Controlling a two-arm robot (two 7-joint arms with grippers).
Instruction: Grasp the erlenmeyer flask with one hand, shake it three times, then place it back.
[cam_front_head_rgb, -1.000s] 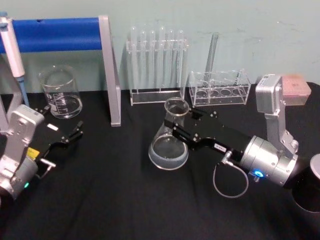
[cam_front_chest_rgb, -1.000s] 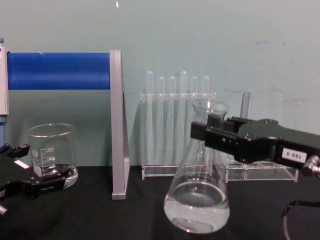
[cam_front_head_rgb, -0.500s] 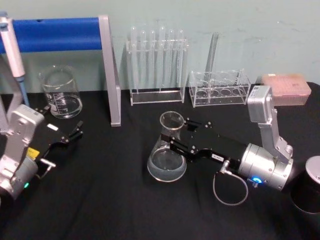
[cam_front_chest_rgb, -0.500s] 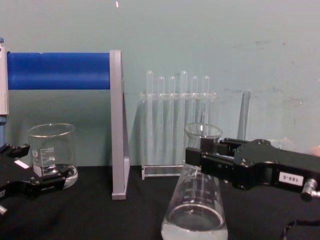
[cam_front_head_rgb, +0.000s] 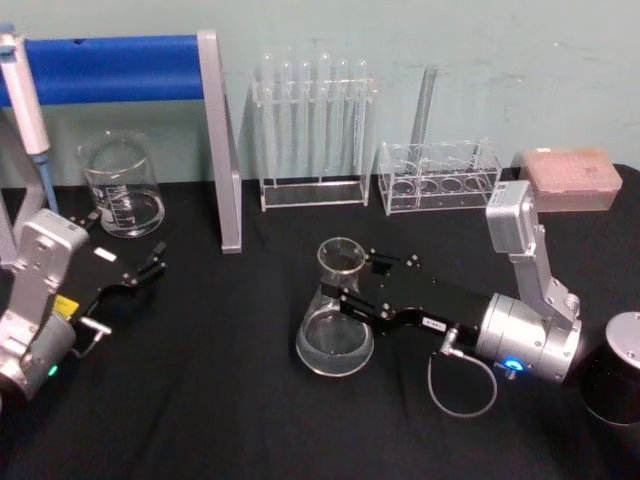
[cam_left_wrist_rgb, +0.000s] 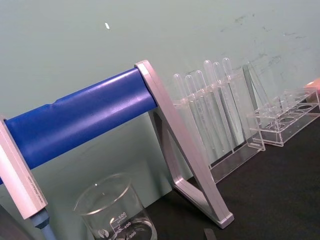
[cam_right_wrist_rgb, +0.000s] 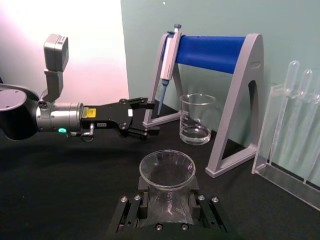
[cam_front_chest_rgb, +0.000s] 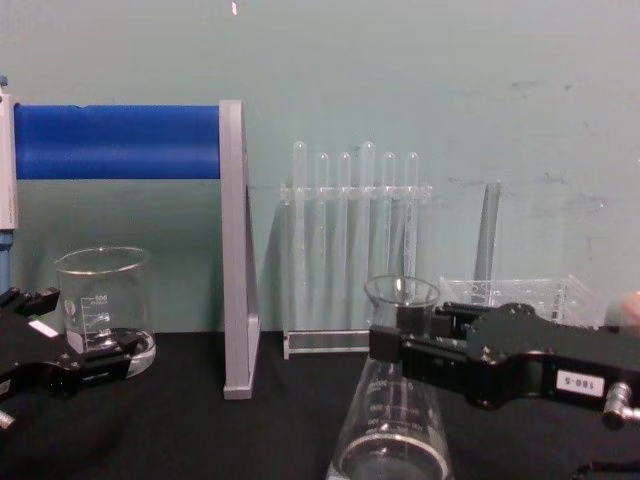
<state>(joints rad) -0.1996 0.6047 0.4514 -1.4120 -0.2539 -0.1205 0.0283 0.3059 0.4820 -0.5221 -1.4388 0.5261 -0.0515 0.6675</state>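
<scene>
The erlenmeyer flask (cam_front_head_rgb: 335, 325) is clear glass with a little liquid in its wide base. It stands upright at the middle of the black table, its base at or just above the cloth. My right gripper (cam_front_head_rgb: 352, 288), the black hand with a white label, is shut on the flask's neck from the right. In the chest view the flask (cam_front_chest_rgb: 393, 440) runs off the bottom edge with the right gripper (cam_front_chest_rgb: 398, 345) around its neck. The right wrist view looks down on the flask's rim (cam_right_wrist_rgb: 166, 170). My left gripper (cam_front_head_rgb: 145, 270) rests open at the left, apart from the flask.
At the back left a glass beaker (cam_front_head_rgb: 122, 188) sits under a blue-barred grey stand (cam_front_head_rgb: 218, 140) holding a pipette (cam_front_head_rgb: 24, 95). A test tube rack (cam_front_head_rgb: 312, 130), a low clear rack (cam_front_head_rgb: 440, 178) and a pink box (cam_front_head_rgb: 566, 176) line the back. A black cylinder (cam_front_head_rgb: 615, 385) stands at the right edge.
The right gripper has carried the flask downward and a little nearer to me, from raised to table level. The left arm has not moved.
</scene>
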